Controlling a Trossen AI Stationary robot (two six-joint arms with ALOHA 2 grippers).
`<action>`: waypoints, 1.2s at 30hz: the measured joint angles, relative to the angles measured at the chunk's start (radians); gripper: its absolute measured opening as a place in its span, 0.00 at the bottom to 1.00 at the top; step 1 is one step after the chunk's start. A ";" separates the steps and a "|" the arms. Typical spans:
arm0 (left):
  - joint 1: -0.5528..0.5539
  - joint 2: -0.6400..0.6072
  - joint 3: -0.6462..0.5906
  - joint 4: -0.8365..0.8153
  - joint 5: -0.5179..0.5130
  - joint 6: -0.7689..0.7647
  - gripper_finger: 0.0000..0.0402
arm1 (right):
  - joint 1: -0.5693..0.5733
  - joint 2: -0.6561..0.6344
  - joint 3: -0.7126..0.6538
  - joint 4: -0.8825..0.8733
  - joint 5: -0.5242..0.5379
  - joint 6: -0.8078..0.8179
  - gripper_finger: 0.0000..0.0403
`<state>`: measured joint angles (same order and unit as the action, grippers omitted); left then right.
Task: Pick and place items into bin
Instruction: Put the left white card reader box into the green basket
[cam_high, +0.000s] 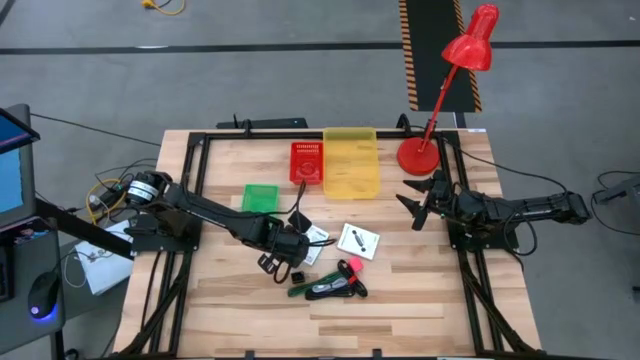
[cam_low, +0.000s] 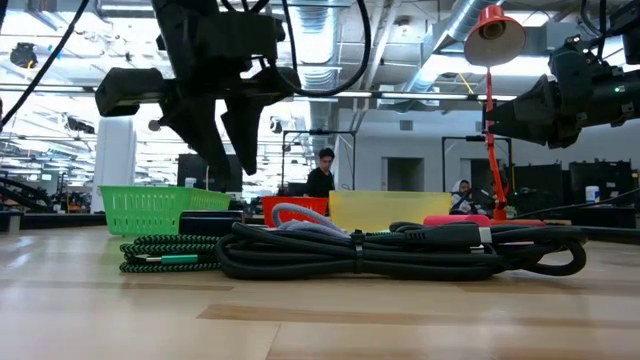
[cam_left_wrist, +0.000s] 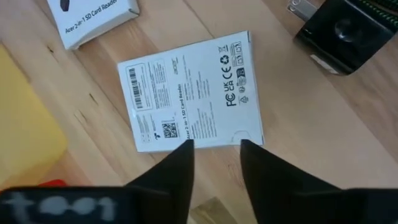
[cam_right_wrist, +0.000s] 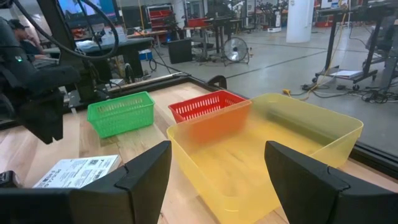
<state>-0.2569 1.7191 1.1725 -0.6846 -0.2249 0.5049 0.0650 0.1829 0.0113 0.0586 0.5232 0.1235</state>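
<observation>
Hovering low over the table centre, the left gripper (cam_high: 272, 258) sat above the clutter w/ its fingers (cam_left_wrist: 176, 168) parted a little and nothing between them; in the left wrist view the tips framed the near edge of a white printed packet (cam_left_wrist: 189, 92) lying flat on the wood, w/ a second white box (cam_left_wrist: 93, 18) just beyond it and a black block (cam_left_wrist: 339, 31) off to one side. No contact w/ the packet could be confirmed, tips looked just short of it. The right gripper (cam_high: 418, 195) waited near the table's right side by the red lamp base (cam_high: 418, 157), fingers (cam_right_wrist: 144, 171) spread wide, empty, looking out at the yellow bin (cam_right_wrist: 267, 149). In the high view the yellow bin (cam_high: 351, 162) stood at the far middle of the table, red basket (cam_high: 307, 162) touching its left side, green basket (cam_high: 260, 196) further left. The items lay well apart from the bin, toward the near middle: white square packet w/ black mark (cam_high: 358, 241), the pink-tipped piece (cam_high: 351, 267), a coiled black cable (cam_high: 335, 288) and a green-and-black braided cable close together. Nothing could be seen inside the bin from above, so the task looked early, poss. not started. Step in hand, by judgement: left arm lining up a pick on the printed packet. Next move would prob. call for a flat thin thing to be pinched by its edge, so the fingers would need to straddle the rim and drop right to the wood before closing, then lift clear and carry over the baskets to the yellow bin. Risk: packet sliding away rather than lifting.
</observation>
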 joint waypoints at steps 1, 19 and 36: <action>0.000 0.000 0.000 0.000 0.000 0.000 0.33 | 0.000 0.000 0.000 0.000 0.000 0.000 0.63; -0.024 0.035 -0.065 0.101 -0.016 -0.066 0.41 | 0.000 0.001 0.000 0.000 0.001 0.000 0.63; -0.026 0.162 -0.061 0.113 -0.052 -0.088 0.41 | 0.000 0.000 0.000 0.000 0.000 0.000 0.63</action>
<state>-0.2832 1.8815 1.1120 -0.5719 -0.2769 0.4168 0.0650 0.1833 0.0116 0.0589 0.5230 0.1237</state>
